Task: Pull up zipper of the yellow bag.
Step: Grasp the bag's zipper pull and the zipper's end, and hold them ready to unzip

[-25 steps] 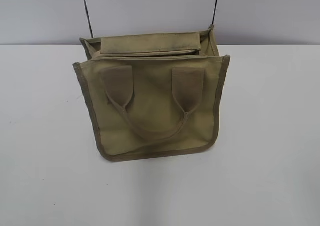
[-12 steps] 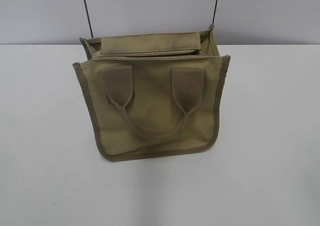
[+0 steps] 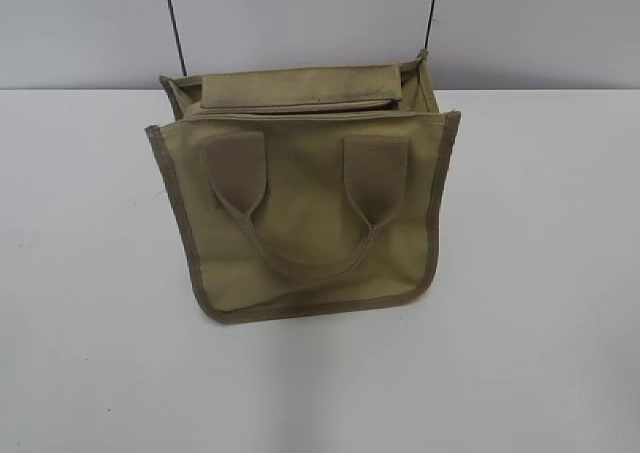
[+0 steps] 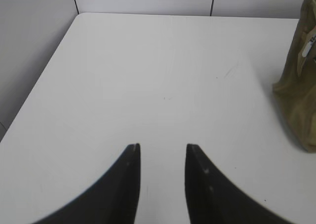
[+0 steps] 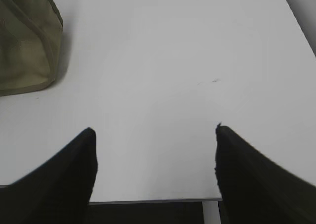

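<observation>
Exterior view: yellow bag [image 3: 305, 218] centre frame on table [image 3: 90, 273], no arms visible. Wrist views: left end effector [image 4: 163, 152] slightly apart, right end effector [image 5: 155, 135] wide apart, both empty.

Yellow bag [image 3: 305, 213]: squarish khaki canvas tote, darker brownish trim along sides and bottom edge; standing upright on the white bench [image 3: 540, 273], front face toward the exterior camera; two wide strap patches on the front joined by a looped handle hanging slack against the panel; top fabric panel lying flat across the mouth; zipper [image 3: 300, 110] a thin line along that panel's front edge, pull not discernible.
</observation>
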